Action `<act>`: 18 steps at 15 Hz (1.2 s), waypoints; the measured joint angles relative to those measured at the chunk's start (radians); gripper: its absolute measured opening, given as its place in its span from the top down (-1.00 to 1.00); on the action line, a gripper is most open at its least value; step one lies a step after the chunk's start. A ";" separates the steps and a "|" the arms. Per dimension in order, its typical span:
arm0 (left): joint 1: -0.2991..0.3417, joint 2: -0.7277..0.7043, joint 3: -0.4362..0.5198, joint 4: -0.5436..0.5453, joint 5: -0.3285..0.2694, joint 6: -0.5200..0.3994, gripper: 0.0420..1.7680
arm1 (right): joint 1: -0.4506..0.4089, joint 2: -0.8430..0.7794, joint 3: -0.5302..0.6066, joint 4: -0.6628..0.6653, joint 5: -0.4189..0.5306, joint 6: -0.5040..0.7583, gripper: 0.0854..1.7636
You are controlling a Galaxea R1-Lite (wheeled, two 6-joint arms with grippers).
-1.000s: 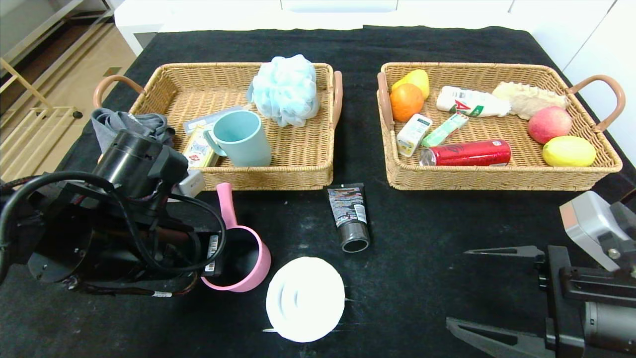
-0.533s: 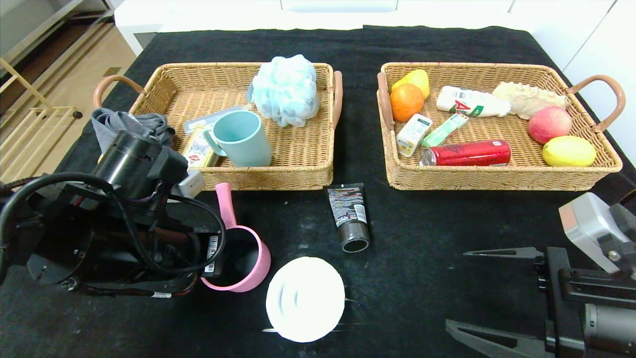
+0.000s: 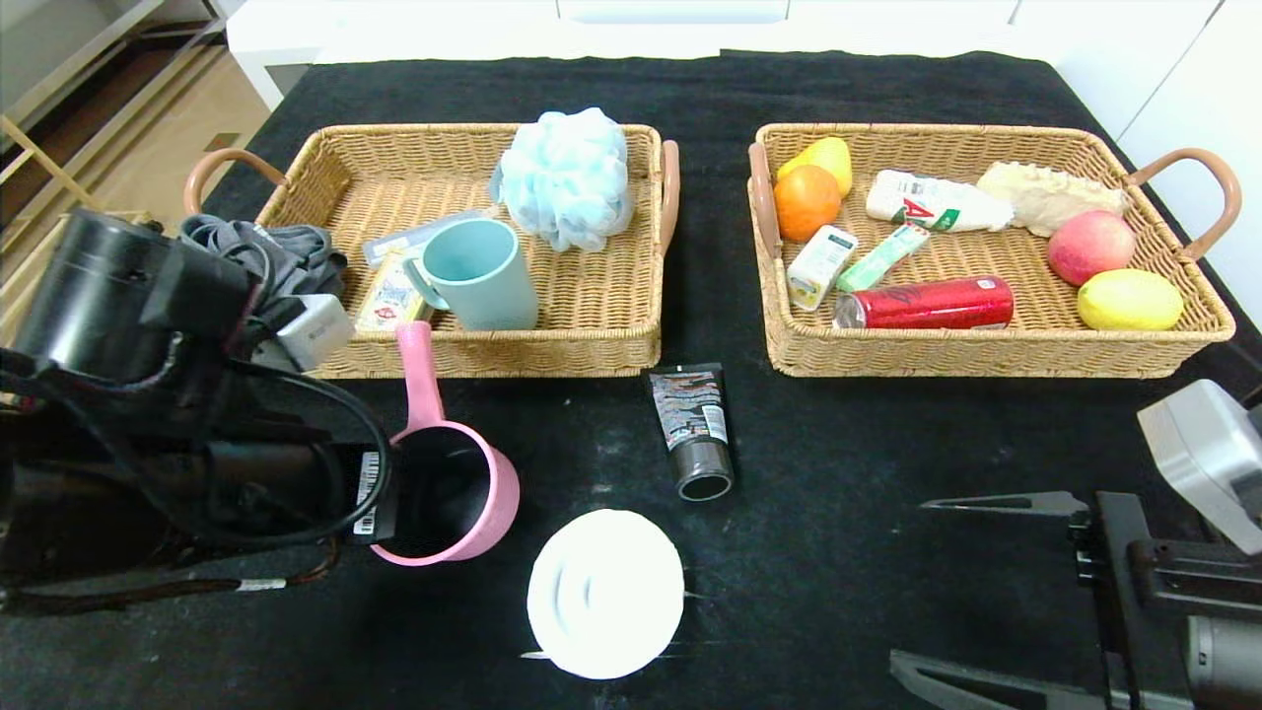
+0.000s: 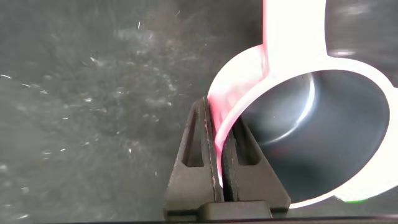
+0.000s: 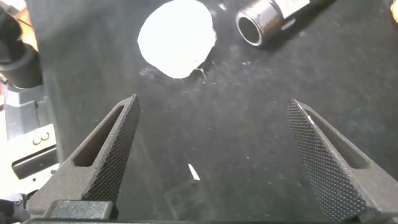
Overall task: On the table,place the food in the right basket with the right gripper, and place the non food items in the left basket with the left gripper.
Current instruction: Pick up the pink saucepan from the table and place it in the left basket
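Now the left pincer (image 4: 219, 158) pinches the pink pot (image 4: 311, 124) rim (one finger inside); right pincer (image 5: 211, 155) gapes wide.

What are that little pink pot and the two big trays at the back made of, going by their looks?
The pink pot looks like glossy plastic or enamel outside, with a dark, shiny metal-like lining seen in the left wrist view; which one I can't tell. The left basket and right basket look like woven wicker or rattan: tan, matte, with a visible weave. Their loop handles look smooth, perhaps leather or plastic.
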 joint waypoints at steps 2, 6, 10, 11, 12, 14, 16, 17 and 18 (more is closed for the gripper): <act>-0.016 -0.066 -0.016 0.009 0.016 0.030 0.86 | 0.004 -0.008 0.000 0.000 0.000 0.000 -0.94; 0.062 -0.156 -0.076 0.027 0.045 0.097 0.86 | -0.004 -0.021 -0.004 0.001 0.000 0.002 -0.94; 0.217 -0.149 -0.141 0.000 0.026 0.220 0.86 | -0.008 -0.036 -0.007 0.000 -0.001 0.001 -0.94; 0.244 -0.131 -0.166 -0.003 0.021 0.226 0.86 | -0.009 -0.039 -0.007 0.000 -0.001 0.002 -0.94; 0.267 -0.110 -0.192 -0.012 0.007 0.231 0.86 | -0.010 -0.041 -0.008 0.000 -0.002 0.003 -0.94; 0.302 -0.061 -0.240 -0.064 -0.013 0.239 0.86 | -0.012 -0.045 -0.009 -0.001 -0.002 0.003 -0.94; 0.332 -0.008 -0.298 -0.095 -0.019 0.246 0.86 | -0.013 -0.047 -0.009 -0.001 -0.002 0.003 -0.94; 0.347 0.017 -0.331 -0.103 -0.022 0.247 0.86 | -0.015 -0.049 -0.009 -0.001 -0.002 0.003 -0.94; 0.362 0.040 -0.363 -0.106 -0.026 0.248 0.86 | -0.019 -0.049 -0.010 -0.001 -0.002 0.003 -0.94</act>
